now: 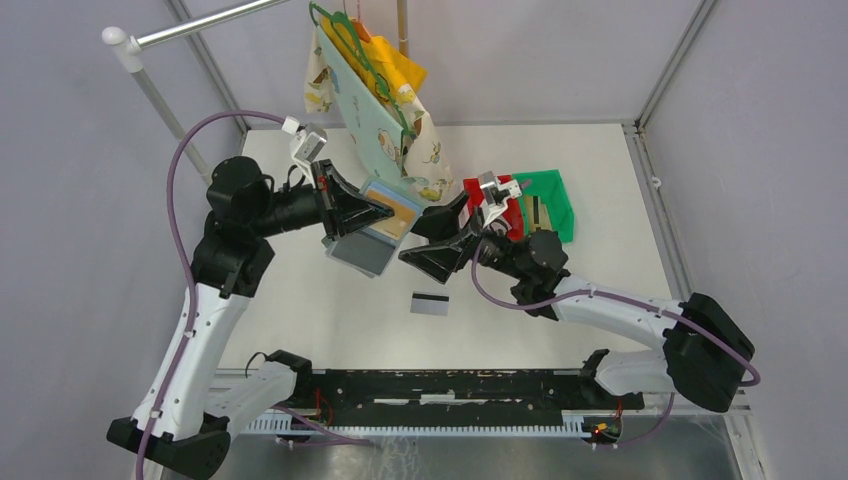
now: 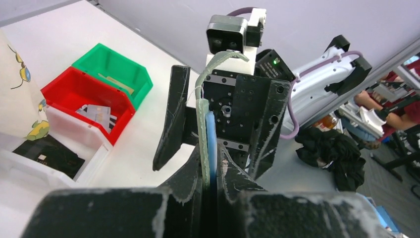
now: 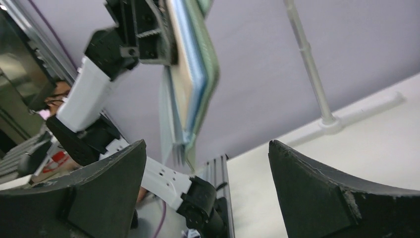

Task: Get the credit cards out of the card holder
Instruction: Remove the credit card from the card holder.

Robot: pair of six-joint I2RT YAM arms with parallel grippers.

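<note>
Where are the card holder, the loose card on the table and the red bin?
card holder (image 1: 363, 250): top external view, on its lower open flap.
loose card (image 1: 429, 304): top external view, on the middle of the card's face.
red bin (image 2: 67, 87): left wrist view, on its inner left wall.

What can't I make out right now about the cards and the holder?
- Left wrist view: the card holder sits edge-on in the left gripper, so its pockets are hidden.
- Right wrist view: the holder is blurred, and card edges are unclear.
- Top view: the tan card shows, but its pocket hides anything behind it.
</note>
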